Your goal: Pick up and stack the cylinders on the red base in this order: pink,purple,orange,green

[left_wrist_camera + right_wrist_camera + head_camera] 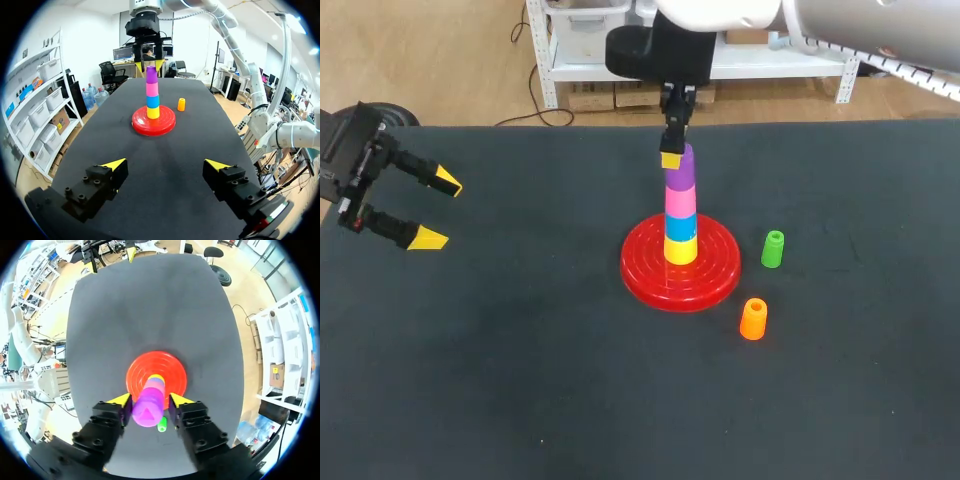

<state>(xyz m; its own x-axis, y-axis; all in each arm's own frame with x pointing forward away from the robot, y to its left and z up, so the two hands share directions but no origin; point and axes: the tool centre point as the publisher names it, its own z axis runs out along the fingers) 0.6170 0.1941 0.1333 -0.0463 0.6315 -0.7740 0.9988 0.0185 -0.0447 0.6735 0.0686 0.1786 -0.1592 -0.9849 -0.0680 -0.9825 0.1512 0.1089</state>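
Stack status: purple cylinder (pixel 686 165) sits on top of the tower, directly between the jaws of the right gripper (pixel 151 401). In the right wrist view the two fingers are opening at its sides, so I log it as let go, no longer pinched. It looks seated squarely on the pink cylinder (pixel 680 198) just below the jaws.

Below pink: blue cylinder (pixel 681 224), then yellow cylinder (pixel 681 250), resting on the red base (pixel 645 275), all straight under the right jaws.

Judgement on progress: pink and purple placed in the right order, so two of four named steps are done. Left to do: orange, then green.

Orange cylinder (pixel 753 319) stands upright on the table (pixel 520 380), beside the base and well below the right jaws. Green cylinder (pixel 773 249) stands upright too, just beside the base rim; the wrist view shows it far beneath the right fingers.

Left gripper (pixel 432 208): jaws spread wide, holding nothing. The tower stands well ahead of them, far off.

Count:
- red base: 1
- cylinders in stack: 4
- cylinders loose: 2
- cylinders total: 6
- grippers: 2
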